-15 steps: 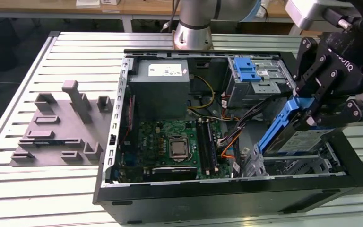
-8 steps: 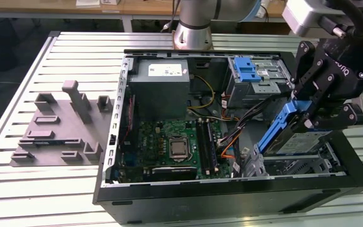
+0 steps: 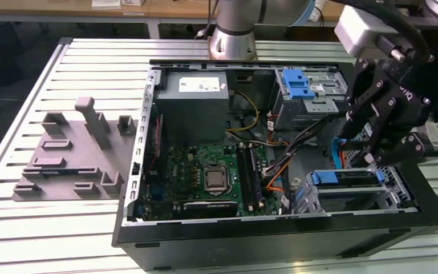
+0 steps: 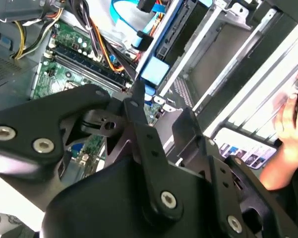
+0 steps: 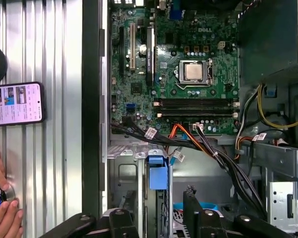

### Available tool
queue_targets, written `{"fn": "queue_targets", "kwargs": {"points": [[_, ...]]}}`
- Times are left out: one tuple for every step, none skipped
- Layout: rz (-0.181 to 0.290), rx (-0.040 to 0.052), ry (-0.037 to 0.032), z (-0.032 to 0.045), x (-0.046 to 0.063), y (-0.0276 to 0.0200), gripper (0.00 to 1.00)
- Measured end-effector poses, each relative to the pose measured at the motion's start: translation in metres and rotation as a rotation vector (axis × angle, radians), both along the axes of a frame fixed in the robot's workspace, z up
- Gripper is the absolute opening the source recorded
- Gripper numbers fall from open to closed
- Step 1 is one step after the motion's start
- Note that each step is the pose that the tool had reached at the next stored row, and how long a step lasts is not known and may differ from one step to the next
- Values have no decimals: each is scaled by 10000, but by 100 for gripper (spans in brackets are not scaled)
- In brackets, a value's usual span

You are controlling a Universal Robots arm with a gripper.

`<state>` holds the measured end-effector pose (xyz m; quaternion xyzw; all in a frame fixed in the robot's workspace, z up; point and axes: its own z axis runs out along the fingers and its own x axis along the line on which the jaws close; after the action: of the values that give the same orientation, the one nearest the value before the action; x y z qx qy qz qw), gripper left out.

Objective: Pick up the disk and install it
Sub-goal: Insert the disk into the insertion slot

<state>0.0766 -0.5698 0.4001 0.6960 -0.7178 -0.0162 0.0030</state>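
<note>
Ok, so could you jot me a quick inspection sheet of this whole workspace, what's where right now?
Surface: slatted metal table carrying an open computer case.
Job's things: the disk, showing its blue bracket, stands in a drive cage inside the case; whether it is fully seated cannot be told.
Clutter: grey fixture block on the table, at the exterior view's left of the case; a phone lying on the table.
Grippers: gripper open, hovers over the disk, not holding it.
Cables: black, orange and yellow cables run from the motherboard past the cage.
Surroundings: a person's hand beside the phone.
</note>
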Motion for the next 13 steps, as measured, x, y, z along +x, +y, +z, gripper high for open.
{"fn": "queue_targets", "kwargs": {"points": [[0, -1, 0, -19, 0, 0, 50], [-1, -1, 0, -37, 0, 0, 48], [-1, -1, 0, -55, 0, 0, 42], [0, -1, 0, -71, 0, 0, 42], [-1, -1, 0, -84, 0, 0, 36], [-1, -2, 0, -90, 0, 0, 31], [-1, -3, 0, -90, 0, 0, 31], [-1, -4, 0, -90, 0, 0, 24], [0, -4, 0, -91, 0, 0, 19], [-1, -3, 0, -92, 0, 0, 19], [0, -2, 0, -92, 0, 0, 13], [-1, -2, 0, -93, 0, 0, 11], [-1, -2, 0, -93, 0, 0, 11]]}}
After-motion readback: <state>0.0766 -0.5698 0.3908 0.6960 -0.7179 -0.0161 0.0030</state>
